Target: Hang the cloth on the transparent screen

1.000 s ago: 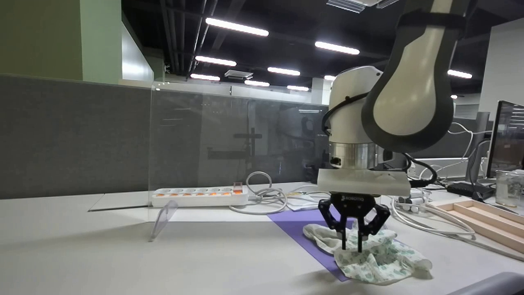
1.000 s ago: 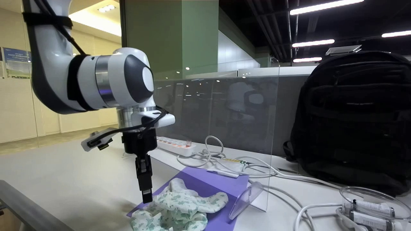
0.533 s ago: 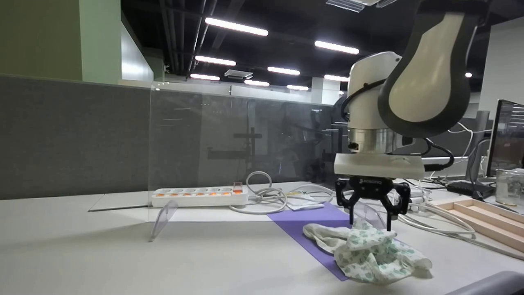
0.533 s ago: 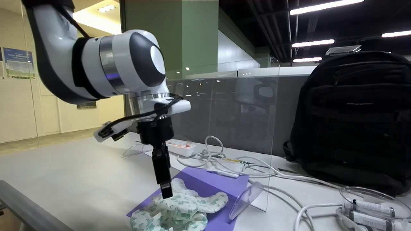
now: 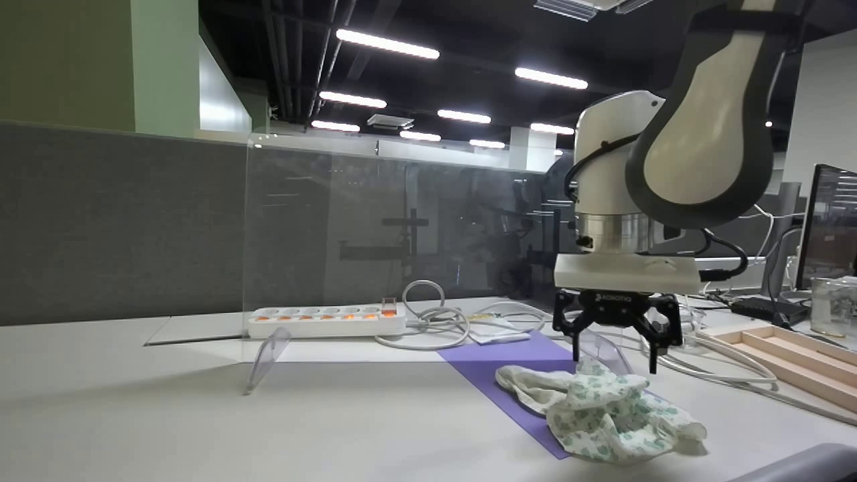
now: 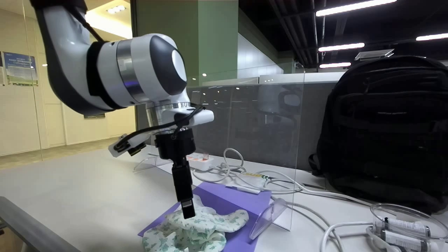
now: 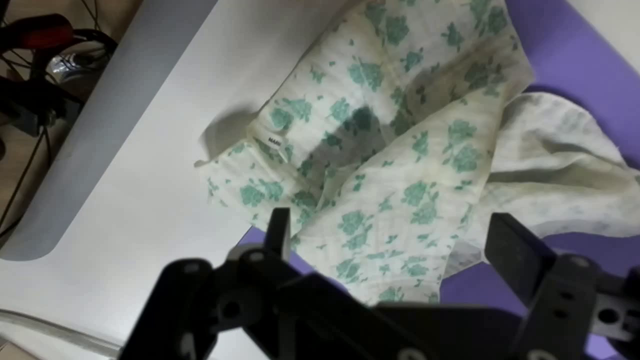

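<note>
The cloth (image 5: 626,422), white with green floral print, lies crumpled partly on a purple sheet and partly on the table. It fills much of the wrist view, where the cloth (image 7: 400,200) shows folds and a small label. My gripper (image 5: 614,365) points down over it, fingers spread wide; whether a tip touches fabric I cannot tell. From the wrist, the gripper (image 7: 390,225) has cloth in sight below the gap, none gripped. The transparent screen (image 5: 388,214) stands upright on clear feet; in an exterior view the cloth (image 6: 199,224) lies in front of that screen (image 6: 280,157), near one foot.
A white power strip (image 5: 328,326) and looped cables (image 5: 442,325) sit behind the screen. A wooden tray (image 5: 783,368) is at the right. A black backpack (image 6: 388,140) and a clear round container (image 6: 409,227) with bottles stand to the right of the screen in the second exterior view. A grey bar (image 7: 115,120) runs along the table edge.
The jaws have gone from nearly shut to wide open. My gripper has risen and shifted right in both exterior views, over the cloth. The cloth and screen have stayed put.
</note>
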Available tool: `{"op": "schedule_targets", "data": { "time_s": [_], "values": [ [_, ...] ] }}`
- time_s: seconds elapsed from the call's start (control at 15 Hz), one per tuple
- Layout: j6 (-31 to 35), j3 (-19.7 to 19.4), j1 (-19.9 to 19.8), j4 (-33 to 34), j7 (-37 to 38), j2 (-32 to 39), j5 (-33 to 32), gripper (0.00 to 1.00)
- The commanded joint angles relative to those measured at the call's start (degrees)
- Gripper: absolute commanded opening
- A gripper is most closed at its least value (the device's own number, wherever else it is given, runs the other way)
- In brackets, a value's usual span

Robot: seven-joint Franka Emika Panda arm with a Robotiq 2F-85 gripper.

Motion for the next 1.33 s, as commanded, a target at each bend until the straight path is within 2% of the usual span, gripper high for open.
{"op": "schedule_targets", "data": {
  "time_s": [0.0, 0.4, 0.6, 0.67, 0.73, 1.27],
  "values": [
    [-0.12, -3.33, 0.85, 3.67, 5.19, 2.92, -7.16, 1.00],
    [0.53, -5.21, 2.70, 7.18, 8.51, 9.14, -13.01, 1.00],
    [0.90, -5.13, 3.91, 8.40, 9.08, 12.29, -13.46, 1.00],
    [1.41, -5.10, 4.16, 8.61, 9.12, 13.03, -13.37, 0.75],
    [1.95, -5.32, 4.59, 8.72, 9.56, 13.43, -13.50, 0.74],
    [6.26, -5.21, 5.09, 6.34, 8.00, 11.02, -12.62, 0.18]
  ]
}}
